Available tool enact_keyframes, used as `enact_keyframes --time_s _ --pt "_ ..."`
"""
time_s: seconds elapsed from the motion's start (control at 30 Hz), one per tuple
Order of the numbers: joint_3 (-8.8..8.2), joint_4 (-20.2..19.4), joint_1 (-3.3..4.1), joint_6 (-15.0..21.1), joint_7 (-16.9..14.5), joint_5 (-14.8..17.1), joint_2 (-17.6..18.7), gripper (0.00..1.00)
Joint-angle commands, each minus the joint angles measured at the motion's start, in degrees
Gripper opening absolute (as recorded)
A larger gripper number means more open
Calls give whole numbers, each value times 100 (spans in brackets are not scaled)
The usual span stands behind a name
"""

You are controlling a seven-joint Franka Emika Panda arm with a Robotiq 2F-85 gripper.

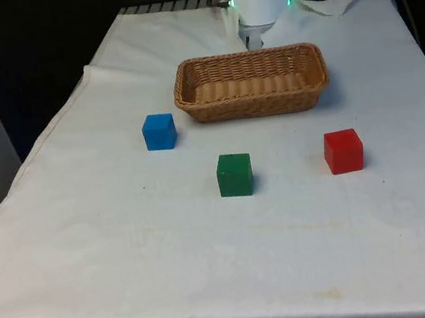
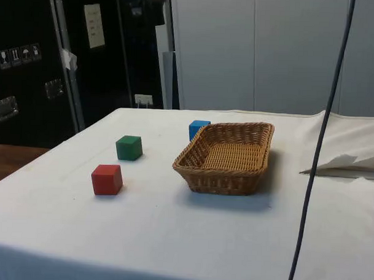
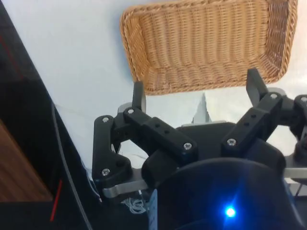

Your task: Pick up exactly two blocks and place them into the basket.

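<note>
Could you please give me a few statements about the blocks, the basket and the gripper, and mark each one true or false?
1. The wicker basket has no block in it. True.
2. The red block sits inside the basket. False: it rests on the white cloth, apart from the basket.
3. The green block stands on the cloth between the blue block and the red block in the front view. True.
4. The gripper is shut on the blue block. False: its jaws stand open with nothing between them, above the cloth near the basket's rim.
5. Four blocks lie on the cloth. False: there are three, blue, green and red.
</note>
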Motion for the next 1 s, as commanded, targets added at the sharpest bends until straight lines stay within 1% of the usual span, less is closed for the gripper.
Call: enact_keyframes --time_s 0.0,0.1,0.2,0.23,0.27,0.33,0.37,0.5,0.53,0.57,0.67,0.7,0.8,0.83,0.87,0.9,0.97 --pt "-6 86 -11 0 -29 46 92 100" --pt "-6 212 -17 29 -57 74 241 100" --pt "-6 435 -23 11 -86 126 470 100" --pt "-11 390 -11 52 -57 69 424 100" --pt "-6 493 -29 6 -97 138 527 100" --pt "-6 619 -34 11 -109 172 665 100" --pt "-6 733 -40 6 -126 201 791 100" --pt "0 945 -57 57 -160 252 1112 100" --pt "-11 917 -34 69 -126 201 1066 100" --pt "0 997 -52 80 -155 264 1197 100" --pt "0 1152 -52 143 -149 281 1427 100" --pt "0 1266 -52 189 -143 286 1593 100" --pt "0 1427 -52 258 -143 292 1805 100" --pt "0 1473 -52 298 -149 298 1868 100" --pt "-11 1438 -34 264 -132 258 1811 100" --pt "0 1513 -52 327 -149 298 1925 100" --pt "0 1587 -57 464 -166 304 2086 100"
